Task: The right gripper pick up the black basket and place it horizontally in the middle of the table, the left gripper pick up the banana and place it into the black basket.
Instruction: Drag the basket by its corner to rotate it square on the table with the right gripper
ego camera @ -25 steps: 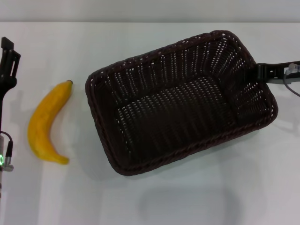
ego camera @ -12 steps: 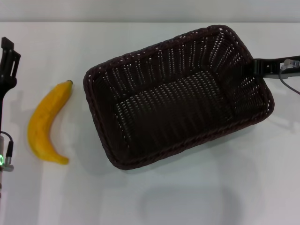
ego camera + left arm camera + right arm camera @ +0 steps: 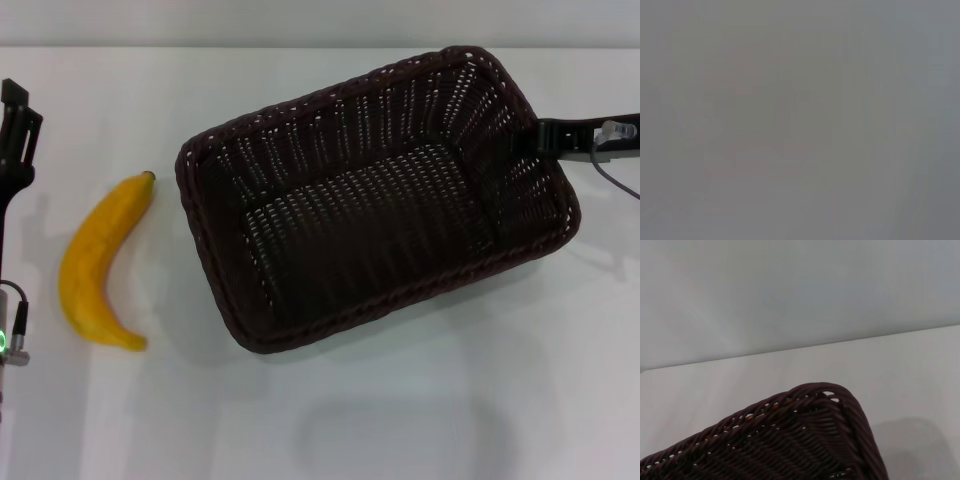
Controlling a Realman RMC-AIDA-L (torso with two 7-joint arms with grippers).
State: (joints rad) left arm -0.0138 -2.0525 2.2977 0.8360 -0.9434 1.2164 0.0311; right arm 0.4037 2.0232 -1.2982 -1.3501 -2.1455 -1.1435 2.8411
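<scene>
The black basket (image 3: 370,200) stands on the white table (image 3: 300,90). My right gripper (image 3: 532,137) is shut on the basket's right short rim. The right wrist view shows a rounded corner of the basket (image 3: 805,430). The yellow banana (image 3: 95,265) lies on the table left of the basket, stem tip pointing away from me. My left gripper (image 3: 16,120) is parked at the table's left edge, left of the banana and apart from it. The left wrist view shows only plain grey.
The table's far edge (image 3: 320,46) runs just behind the basket. White tabletop lies in front of the basket and between it and the banana.
The basket has shifted slightly to the left and away from me, moved by my right gripper. The banana and the left arm have not moved.
</scene>
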